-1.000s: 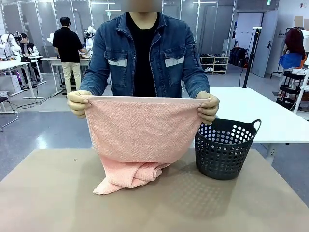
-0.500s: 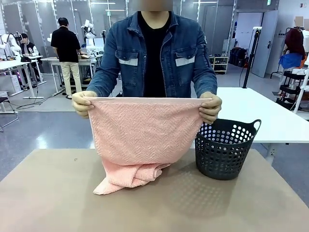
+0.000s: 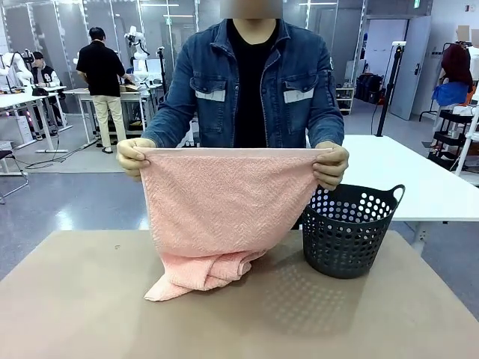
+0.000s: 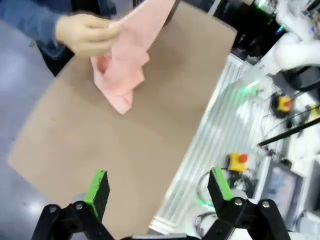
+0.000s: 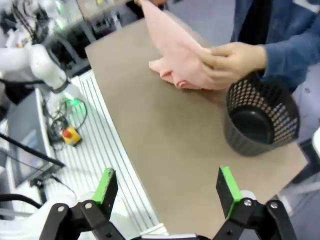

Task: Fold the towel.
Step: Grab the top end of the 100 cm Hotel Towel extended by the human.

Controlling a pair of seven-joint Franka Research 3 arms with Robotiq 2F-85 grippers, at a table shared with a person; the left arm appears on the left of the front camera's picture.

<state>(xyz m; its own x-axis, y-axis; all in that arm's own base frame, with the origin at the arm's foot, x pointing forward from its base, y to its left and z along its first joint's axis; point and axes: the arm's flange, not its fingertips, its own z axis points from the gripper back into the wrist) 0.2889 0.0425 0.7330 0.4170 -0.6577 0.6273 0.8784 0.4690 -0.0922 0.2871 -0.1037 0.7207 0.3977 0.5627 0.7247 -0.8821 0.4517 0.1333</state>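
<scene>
Hanging between the person's hand on my left [image 3: 133, 157] and the person's hand on my right [image 3: 331, 164], the salmon-pink terry towel [image 3: 217, 202] with its herringbone weave is stretched taut along its top edge. It sits above the far half of the flat brown bench [image 3: 90, 299], and its lower end lies bunched in a heap on the surface. Over the last second little has moved: the person has straightened and drifted a touch towards my right, the top edge has crept up slightly, and the crumpled bottom has stayed put. I take that to mean the cloth is being held out and spread for me, with no fold made yet. Just beside it on my right stands a black perforated plastic basket [image 3: 348, 232]. My left hand [image 4: 158, 175] is spread wide and empty, well back from the towel on my side of the bench. My right hand [image 5: 166, 172] likewise gapes with nothing between its green pads [image 5: 227, 190].
</scene>
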